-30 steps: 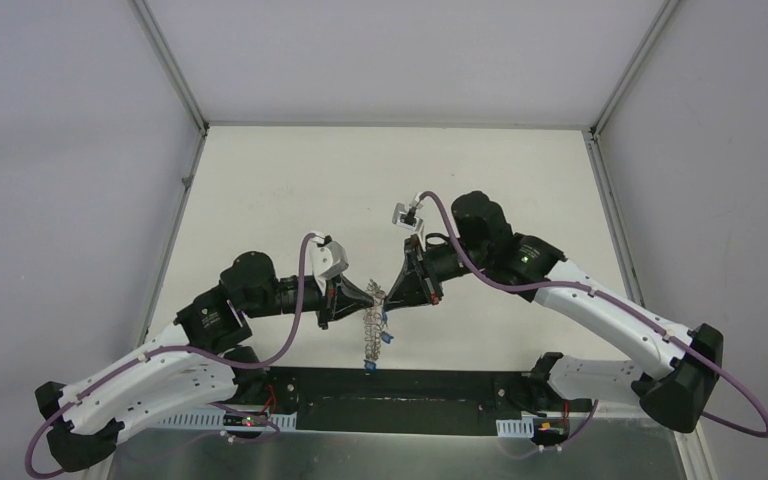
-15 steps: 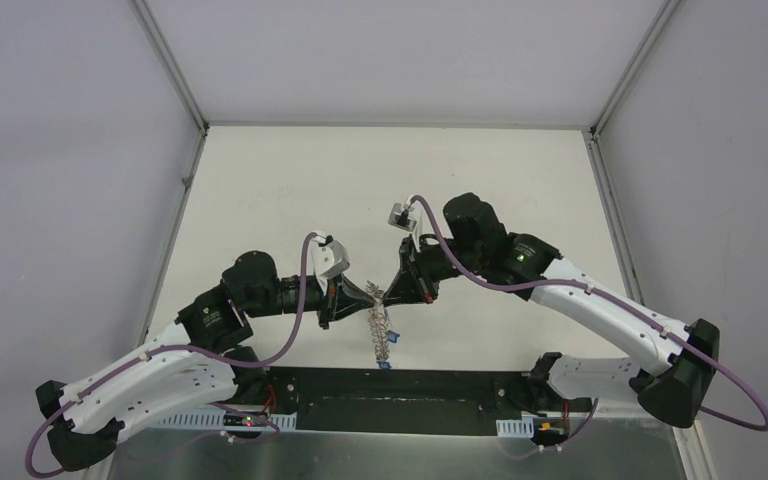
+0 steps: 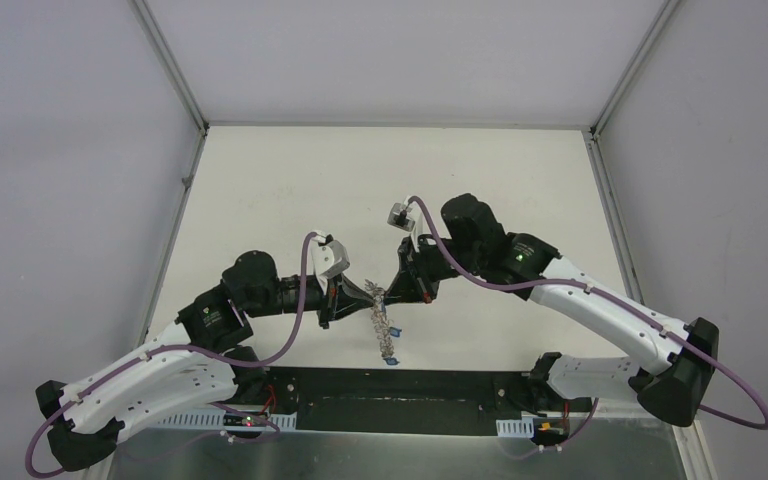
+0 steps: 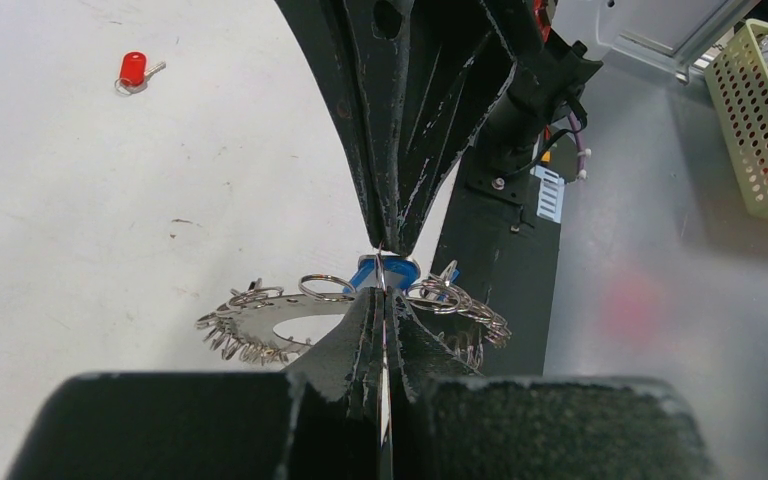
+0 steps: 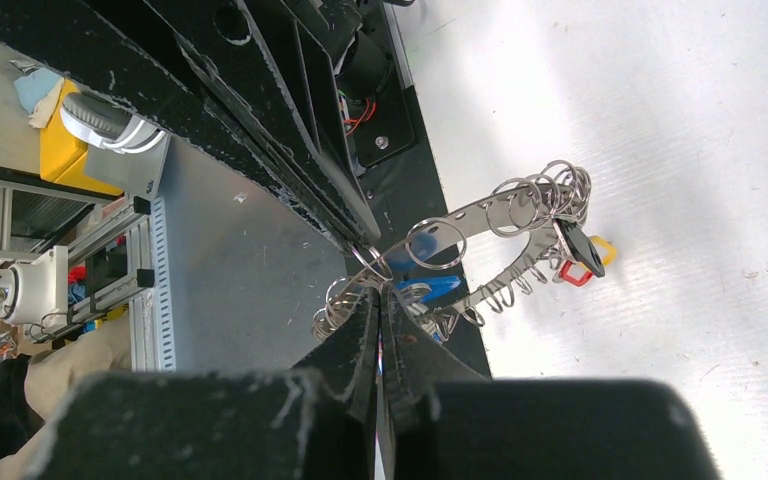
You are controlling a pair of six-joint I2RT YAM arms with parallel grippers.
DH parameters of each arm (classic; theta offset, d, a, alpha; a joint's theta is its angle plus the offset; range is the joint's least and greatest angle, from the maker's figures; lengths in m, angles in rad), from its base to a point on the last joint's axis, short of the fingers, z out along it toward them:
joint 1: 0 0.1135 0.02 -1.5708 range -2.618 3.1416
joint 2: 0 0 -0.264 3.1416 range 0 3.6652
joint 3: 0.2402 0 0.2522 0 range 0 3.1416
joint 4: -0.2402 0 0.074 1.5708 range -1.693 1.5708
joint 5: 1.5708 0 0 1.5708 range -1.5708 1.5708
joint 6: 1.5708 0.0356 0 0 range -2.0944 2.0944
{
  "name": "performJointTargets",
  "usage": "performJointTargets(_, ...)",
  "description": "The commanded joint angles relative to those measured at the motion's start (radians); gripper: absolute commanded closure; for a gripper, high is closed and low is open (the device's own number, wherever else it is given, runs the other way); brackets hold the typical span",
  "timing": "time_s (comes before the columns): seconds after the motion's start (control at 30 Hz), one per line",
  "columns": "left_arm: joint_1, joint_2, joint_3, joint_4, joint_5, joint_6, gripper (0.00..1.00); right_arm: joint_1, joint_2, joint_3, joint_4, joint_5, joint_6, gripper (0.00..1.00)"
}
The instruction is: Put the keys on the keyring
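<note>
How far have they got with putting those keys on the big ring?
Done: a few tagged keys already hang on the ring. In hand: the left end effector seems shut on the ring's rim, holding it off the table, while the right end effector seems to pinch the blue key at that rim. Left: the red key lies loose on the table.

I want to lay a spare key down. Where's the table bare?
Bare: the table's far half, from the back wall to the left gripper and right gripper. Crowded: near middle, where they meet at the keyring.
</note>
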Motion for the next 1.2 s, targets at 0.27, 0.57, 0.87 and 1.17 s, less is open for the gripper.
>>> performJointTargets(0.27,0.003,-0.015,0.033,0.087,0.014,-0.012,1.00,0.004,-0.034,0.046,0.068,-0.026,-0.004,1.00)
performJointTargets(0.57,0.002,-0.017,0.033,0.087,0.015,-0.012,1.00,0.005,-0.010,0.054,0.030,0.079,0.019,1.00)
performJointTargets(0.87,0.002,-0.025,0.034,0.087,0.014,-0.004,1.00,0.003,0.022,0.037,0.013,0.101,0.018,1.00)
performJointTargets(1.17,0.003,-0.048,0.028,0.087,-0.004,0.005,1.00,0.003,-0.005,-0.016,0.088,0.062,0.018,0.82)
